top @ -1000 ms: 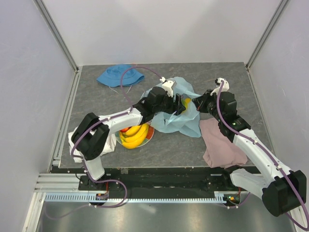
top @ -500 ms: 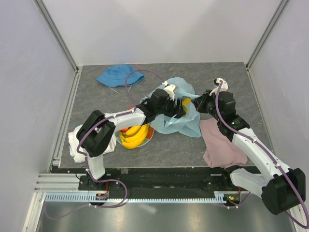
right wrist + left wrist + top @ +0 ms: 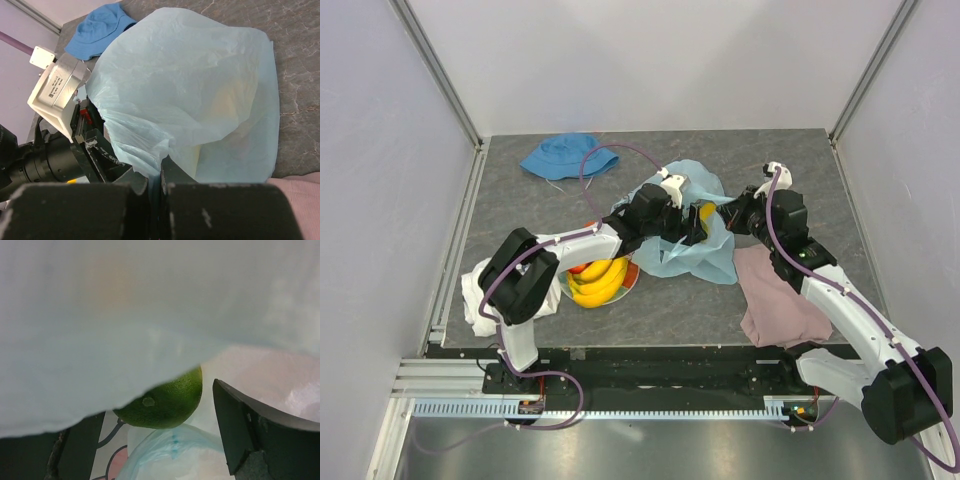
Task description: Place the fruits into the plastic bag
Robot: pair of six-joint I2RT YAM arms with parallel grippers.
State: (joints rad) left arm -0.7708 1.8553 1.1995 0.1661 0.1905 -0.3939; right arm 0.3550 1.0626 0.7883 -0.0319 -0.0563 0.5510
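The light-blue plastic bag (image 3: pixel 692 255) lies mid-table with its mouth facing left. My left gripper (image 3: pixel 688 226) reaches into that mouth. In the left wrist view its jaws (image 3: pixel 150 437) stand open around the round green fruit (image 3: pixel 165 402), which rests on the bag's film with a gap to the right finger (image 3: pixel 247 430). Bag film hides the upper half of that view. My right gripper (image 3: pixel 156 176) is shut on a bunched edge of the plastic bag (image 3: pixel 200 85) and holds it up. Something yellow (image 3: pixel 706 212) shows inside the bag. Yellow bananas (image 3: pixel 602 282) and an orange-red fruit (image 3: pixel 580 268) lie on the plate (image 3: pixel 633 276).
A blue bucket hat (image 3: pixel 565 156) lies at the back left. A pink cloth (image 3: pixel 775 298) lies under the right arm's forearm. White cloth (image 3: pixel 478 292) is bunched beside the left arm's base. Walls enclose the table on three sides.
My left gripper pushed slightly deeper into the bag mouth and its jaws widened, leaving the green fruit loose between them. The right gripper kept its hold on the bag.
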